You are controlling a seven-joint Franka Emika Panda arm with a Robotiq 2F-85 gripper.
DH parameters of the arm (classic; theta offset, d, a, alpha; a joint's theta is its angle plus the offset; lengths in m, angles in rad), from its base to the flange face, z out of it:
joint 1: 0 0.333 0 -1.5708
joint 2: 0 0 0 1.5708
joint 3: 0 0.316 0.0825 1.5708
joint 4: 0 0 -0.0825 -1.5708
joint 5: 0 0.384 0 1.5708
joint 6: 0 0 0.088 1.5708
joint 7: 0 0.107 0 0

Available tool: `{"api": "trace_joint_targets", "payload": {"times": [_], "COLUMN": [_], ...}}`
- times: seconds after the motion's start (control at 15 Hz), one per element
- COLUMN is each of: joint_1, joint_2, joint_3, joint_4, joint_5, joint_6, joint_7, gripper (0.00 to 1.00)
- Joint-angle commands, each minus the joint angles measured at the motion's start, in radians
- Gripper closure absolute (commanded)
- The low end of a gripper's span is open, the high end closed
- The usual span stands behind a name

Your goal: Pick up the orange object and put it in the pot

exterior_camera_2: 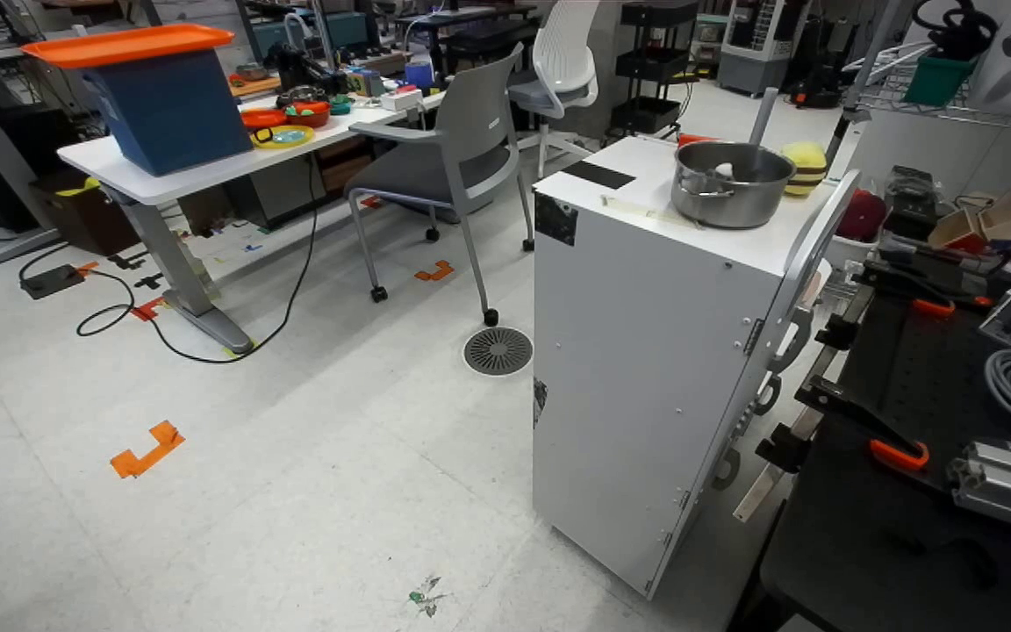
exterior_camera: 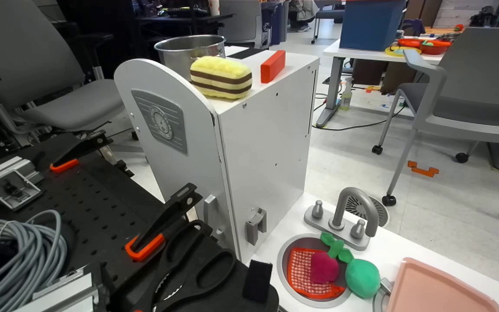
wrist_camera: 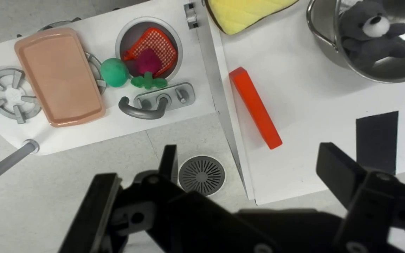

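Near one edge of the desk [wrist_camera: 311,123], we list: orange block [wrist_camera: 256,108], one; fingers [wrist_camera: 339,174], apart (nothing held). An off-centre grasp could knock the block over.

Pink tray [wrist_camera: 60,75] beside green ball [wrist_camera: 114,72]

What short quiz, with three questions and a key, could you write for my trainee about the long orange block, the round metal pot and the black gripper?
1. On what does the long orange block rest?
2. True or false: the round silver metal pot has a grey plush bear inside.
3. The black gripper is: A) shut on the block; B) open; C) shut on the bear.
Key: 1. The top of the tall white cabinet. 2. True. 3. B.
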Motion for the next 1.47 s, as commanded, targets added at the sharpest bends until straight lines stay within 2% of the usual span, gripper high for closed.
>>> {"api": "trace_joint_targets", "payload": {"times": [0.0,0.33,0.87,1.4], "joint_1": [-0.002,-0.008,0.001,0.026], "joint_2": [0.006,0.028,0.098,0.138], "joint_3": [0.008,0.016,0.020,0.031], "joint_4": [0.028,0.046,0.092,0.103], "joint_5": [0.005,0.027,-0.015,-0.055], "joint_6": [-0.034,-0.061,-0.083,-0.049], "joint_7": [-0.037,-0.107,-0.095,-0.076], "gripper": [0.00,0.00,0.00,0.00]}}
